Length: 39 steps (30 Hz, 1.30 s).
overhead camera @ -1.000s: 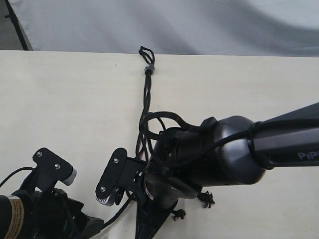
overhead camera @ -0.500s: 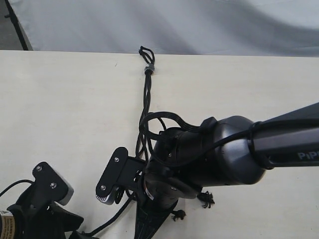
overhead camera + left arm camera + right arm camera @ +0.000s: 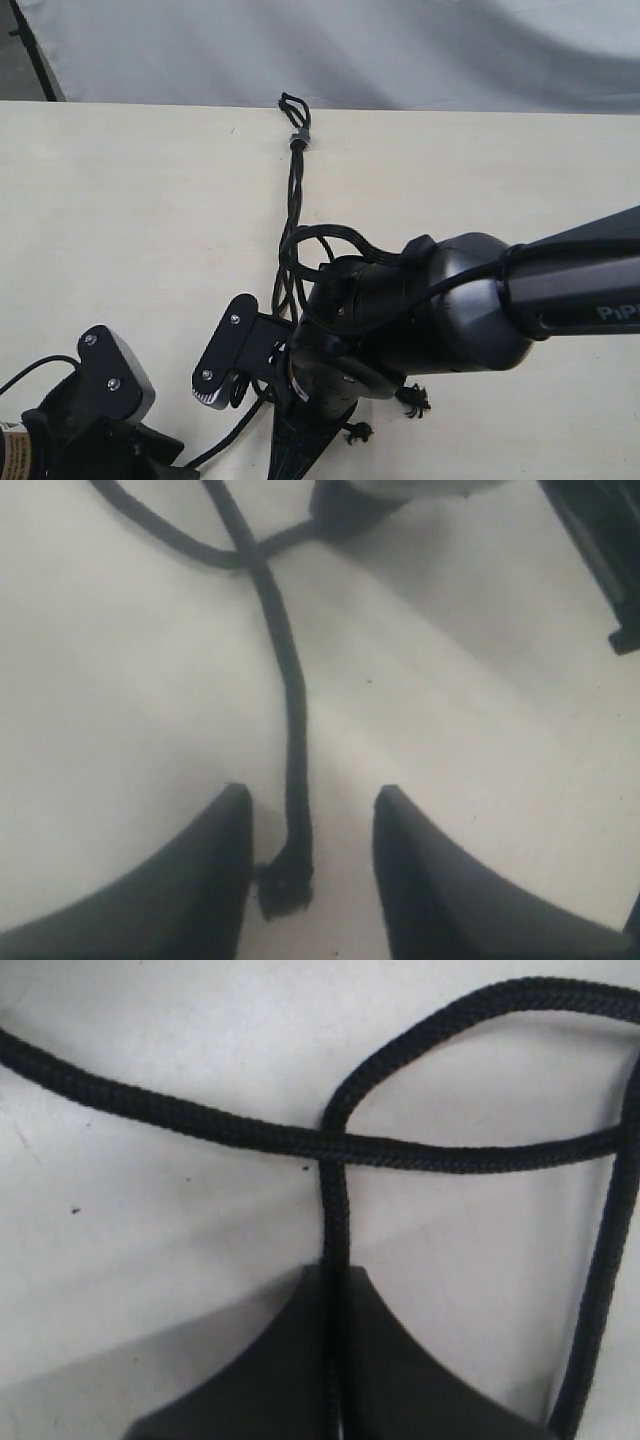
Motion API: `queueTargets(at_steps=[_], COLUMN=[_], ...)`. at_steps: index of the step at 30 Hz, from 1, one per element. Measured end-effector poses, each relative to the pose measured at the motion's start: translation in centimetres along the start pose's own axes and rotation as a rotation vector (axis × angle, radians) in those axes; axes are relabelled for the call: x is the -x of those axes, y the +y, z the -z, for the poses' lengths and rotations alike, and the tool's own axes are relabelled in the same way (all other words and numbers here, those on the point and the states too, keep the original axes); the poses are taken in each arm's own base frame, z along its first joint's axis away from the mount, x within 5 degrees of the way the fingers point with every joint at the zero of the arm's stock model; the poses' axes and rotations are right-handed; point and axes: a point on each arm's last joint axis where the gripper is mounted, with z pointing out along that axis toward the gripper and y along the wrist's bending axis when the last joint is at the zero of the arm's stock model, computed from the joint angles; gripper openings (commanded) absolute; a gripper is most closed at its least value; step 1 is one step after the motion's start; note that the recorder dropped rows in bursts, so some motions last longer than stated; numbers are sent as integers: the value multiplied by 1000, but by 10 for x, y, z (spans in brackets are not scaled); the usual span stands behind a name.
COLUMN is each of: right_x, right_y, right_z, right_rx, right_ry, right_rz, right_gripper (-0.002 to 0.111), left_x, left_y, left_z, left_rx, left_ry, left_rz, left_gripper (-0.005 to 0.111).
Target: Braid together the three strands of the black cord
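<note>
**A:** Cord, where?

**B:** The black cord lies lengthwise down the middle of the table. Its loop sits at the far edge, with the grey band just under it. From there a plaited run heads toward the near edge and passes under the right arm. Two frayed tips show past that arm, close to the near edge.

**A:** Right side?

**B:** On the right gripper the jaws are together, clamped on one strand that runs straight out from them. A second strand crosses it just ahead. Cannot tell for sure which lies on top.

**A:** Left side?

**B:** On the left gripper the jaws stand apart with nothing clamped. A loose strand lies flat on the table in the gap. Its knotted tip is deep between the jaws and off centre, close to one finger. Touching or not, cannot tell.

**A:** What does the next move hang on?

**B:** The loose strand's long axis runs along the gap, not across it. It leads away from the left jaws toward a crossing beside the right arm's dark body. The left arm is plainly the nearer one to this end. My reading is that closing here would catch the strand just short of its tip. It could then be carried over the strand that the right jaws pin.

**A:** Risk?

**B:** Little cord lies behind the grip point, so a slight pull might slip the tip out.
</note>
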Motion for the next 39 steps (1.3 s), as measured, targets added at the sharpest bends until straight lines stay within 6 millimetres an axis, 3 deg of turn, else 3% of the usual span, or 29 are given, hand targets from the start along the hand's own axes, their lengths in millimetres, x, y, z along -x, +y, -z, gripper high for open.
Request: queueTargets(at_steps=[2, 14, 19, 25, 30, 39], right_x=[0, -1, -3, -1, -9, -20], right_y=[0, -1, -12, -31, -82, -96], right_z=[0, 2, 21, 20, 11, -28], right_rx=[0, -4, -102, -222, -242, -200], right_ry=[0, 10, 16, -8, -119, -99], right_rz=[0, -2, 116, 226, 118, 135], right_gripper=[-1, -1, -1, -1, -1, -1], left_x=[-1, -4, -5, -7, -7, -7], left_y=[1, 3, 4, 5, 5, 5], left_z=[0, 0, 0, 0, 0, 0], left_rx=[9, 34, 48, 57, 59, 59], left_ry=[12, 45, 59, 72, 73, 73], left_rz=[-2, -7, 2, 5, 8, 8], left_gripper=[0, 0, 0, 0, 0, 0])
